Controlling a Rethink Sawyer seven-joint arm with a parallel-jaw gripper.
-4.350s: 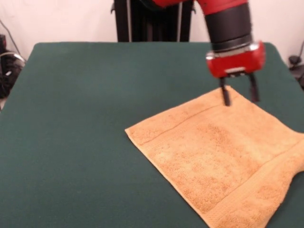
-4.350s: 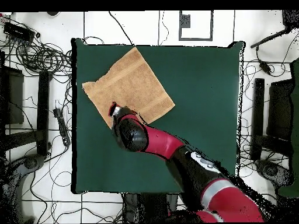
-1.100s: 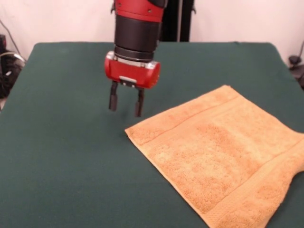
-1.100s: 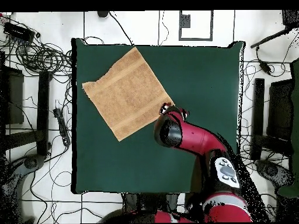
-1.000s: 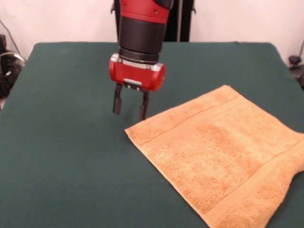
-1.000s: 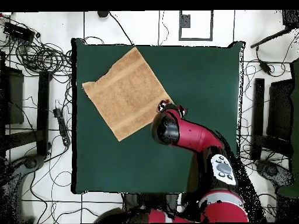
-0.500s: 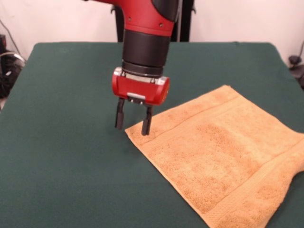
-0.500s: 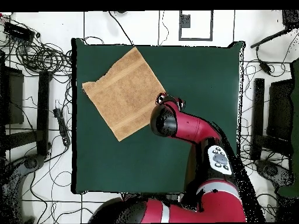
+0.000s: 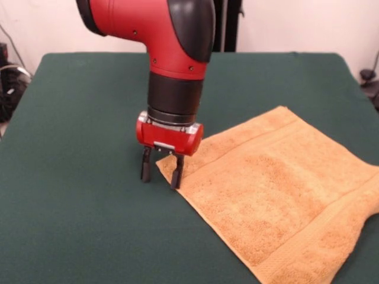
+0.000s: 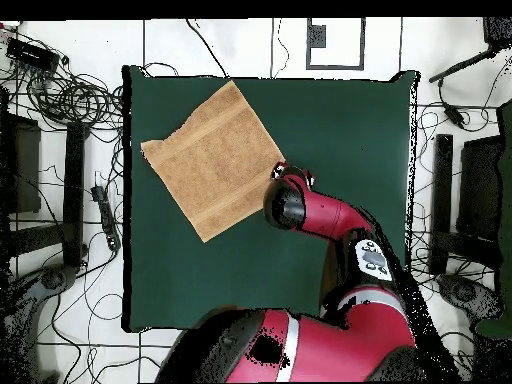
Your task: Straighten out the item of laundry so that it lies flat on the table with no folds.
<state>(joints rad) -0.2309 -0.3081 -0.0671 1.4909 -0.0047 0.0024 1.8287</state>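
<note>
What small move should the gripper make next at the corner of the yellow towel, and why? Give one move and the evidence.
Probably close. The gripper is open and low at the table, one finger on either side of the towel corner nearest it. Shutting would pinch that corner so it can be pulled; the far right edge looks rumpled.

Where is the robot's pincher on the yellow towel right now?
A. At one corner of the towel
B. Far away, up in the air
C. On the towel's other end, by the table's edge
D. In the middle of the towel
A. The end effector is open, low at the towel's corner, its tips either side of the corner.
</note>
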